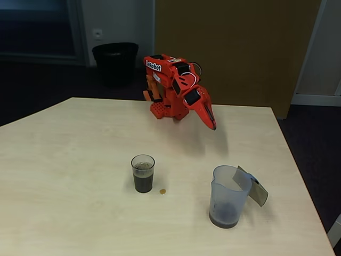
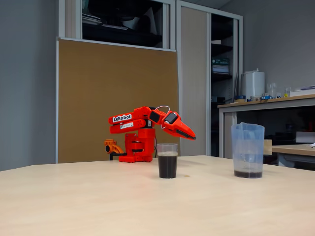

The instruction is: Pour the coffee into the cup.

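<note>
Jug (image 1: 229,198) nearly empty, cup (image 1: 143,173) holding coffee (image 1: 143,182)

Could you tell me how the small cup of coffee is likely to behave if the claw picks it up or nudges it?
The cup looks like thin clear plastic, so it may flex under a squeeze. It is well over half full of coffee, so probably heavy for its size and apt to slosh. Tall and narrow, it could tip if pushed near the rim.

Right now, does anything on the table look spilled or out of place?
One small brown spot lies on the table just right of the cup, likely a coffee drip. Cup and jug stand upright; the gripper hangs clear of both.
</note>
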